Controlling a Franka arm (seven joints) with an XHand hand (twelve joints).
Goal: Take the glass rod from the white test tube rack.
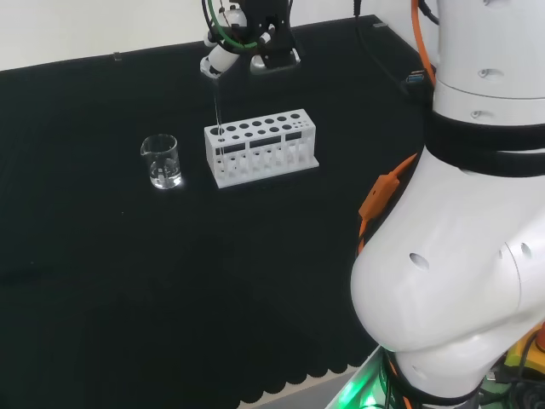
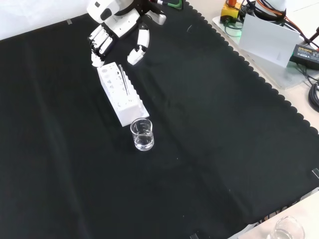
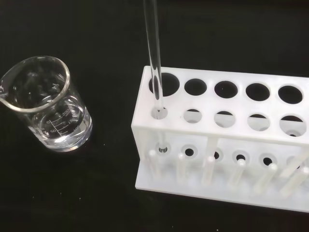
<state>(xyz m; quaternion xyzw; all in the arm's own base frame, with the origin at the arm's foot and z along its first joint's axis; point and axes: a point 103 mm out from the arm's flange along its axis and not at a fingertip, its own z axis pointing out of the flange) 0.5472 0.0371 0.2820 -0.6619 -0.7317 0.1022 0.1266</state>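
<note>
A white test tube rack [image 1: 260, 146] [image 2: 122, 94] [image 3: 217, 140] stands on the black cloth. A thin clear glass rod [image 1: 219, 119] [image 2: 123, 79] [image 3: 154, 63] stands upright in the hole at the rack's end nearest a beaker. The hand [image 1: 223, 53] [image 2: 114, 27] hovers above that end of the rack, open. Its fingers [image 2: 98, 45] and thumb [image 2: 139, 49] hang down on either side of the rod's top with a wide gap between them. I cannot tell whether a fingertip touches the rod.
A small clear glass beaker [image 1: 161, 162] [image 2: 142, 134] [image 3: 46, 106] stands just beside the rack's rod end. Another glass vessel [image 2: 286, 230] sits off the cloth at the front view's lower right. Cables and boxes [image 2: 269, 30] lie beyond the cloth's scalloped edge.
</note>
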